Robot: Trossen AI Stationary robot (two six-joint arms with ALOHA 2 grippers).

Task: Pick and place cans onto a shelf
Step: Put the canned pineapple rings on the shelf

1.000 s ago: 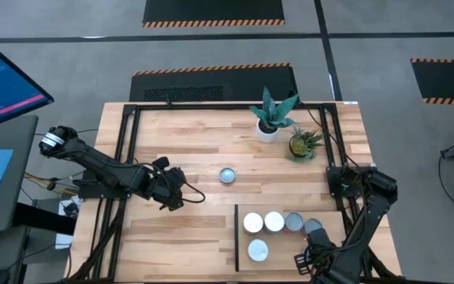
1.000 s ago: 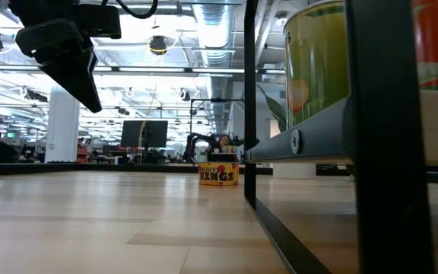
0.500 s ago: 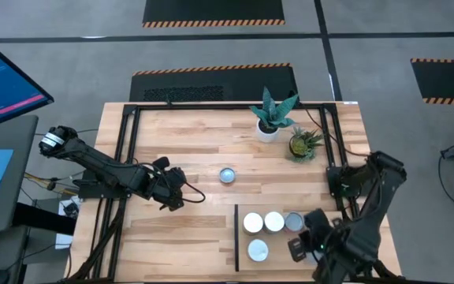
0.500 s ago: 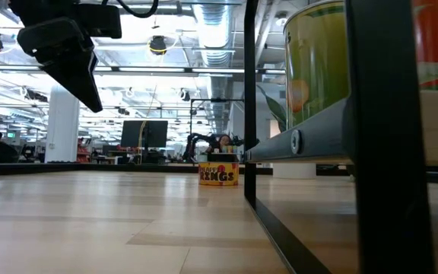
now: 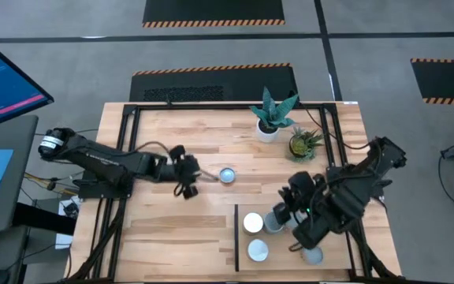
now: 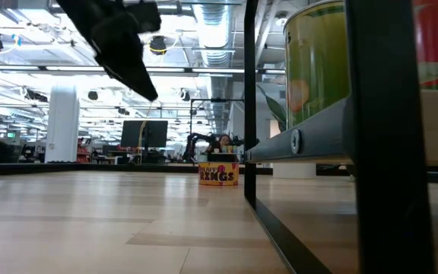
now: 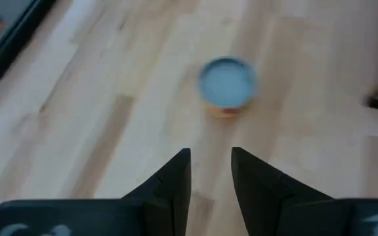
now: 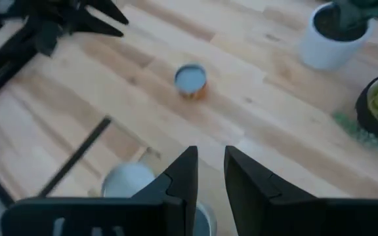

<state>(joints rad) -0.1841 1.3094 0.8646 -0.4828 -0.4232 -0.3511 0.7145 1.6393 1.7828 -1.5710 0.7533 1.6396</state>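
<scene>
Cans are sitting in two places: one lone can point(image 5: 227, 175) is standing upright mid-table, round lid facing up, its axis vertical, while others point(image 5: 253, 223) are resting on the shelf point(image 5: 282, 256) at lower right of the high view. Just left of the lone can, the left gripper point(image 5: 189, 181) is hanging empty, fingers a narrow gap apart. I'd judge it should spread wider, centre over the lid and come down level before closing. Over the shelf cans, the right gripper point(image 5: 284, 214) is hovering, fingers slightly parted, holding nothing. Potted plants point(image 5: 273, 114) are standing above.
</scene>
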